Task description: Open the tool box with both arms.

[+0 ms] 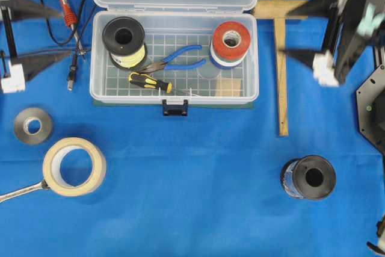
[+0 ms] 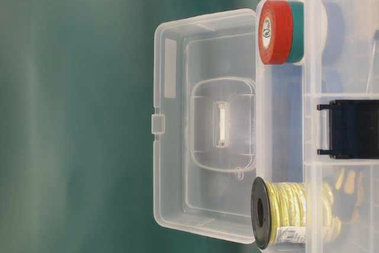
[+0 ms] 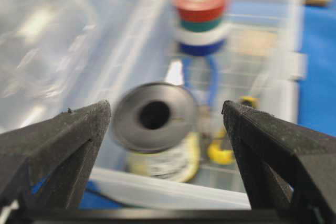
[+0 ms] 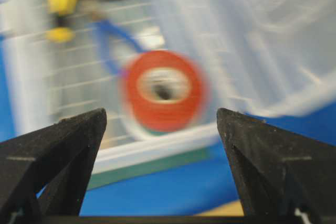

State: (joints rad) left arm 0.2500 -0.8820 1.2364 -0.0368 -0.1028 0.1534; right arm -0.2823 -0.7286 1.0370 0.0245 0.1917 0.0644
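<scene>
From overhead, the large clear plastic tool box (image 1: pixel 174 58) sits on the blue cloth (image 1: pixel 192 191) with its lid thrown back, lying between the two grippers. The left gripper (image 1: pixel 55 35), black with long pointed fingers, stands well apart to the box's left, jaws spread wide and holding nothing. The right gripper (image 1: pixel 295 29) stands off the box's right end, equally wide and empty, with the wooden mallet (image 1: pixel 281 64) just under its fingertips. Inside the box lie a black spool of yellow wire (image 1: pixel 124 43), blue-handled pliers (image 1: pixel 177 58), a yellow-and-black screwdriver (image 1: pixel 150 81) and a red-topped stack of tape rolls (image 1: pixel 231 43).

At table level, the lid (image 2: pixel 204 122) stands open behind the box body; neither gripper shows.

Through the left wrist camera, the wire spool (image 3: pixel 155 116) sits between the spread fingers (image 3: pixel 68 140), beyond their tips, the tape stack (image 3: pixel 200 14) farther off.

Through the right wrist camera, the red tape roll (image 4: pixel 164 90) appears blurred between the parted fingers (image 4: pixel 63 150), touching neither
</scene>
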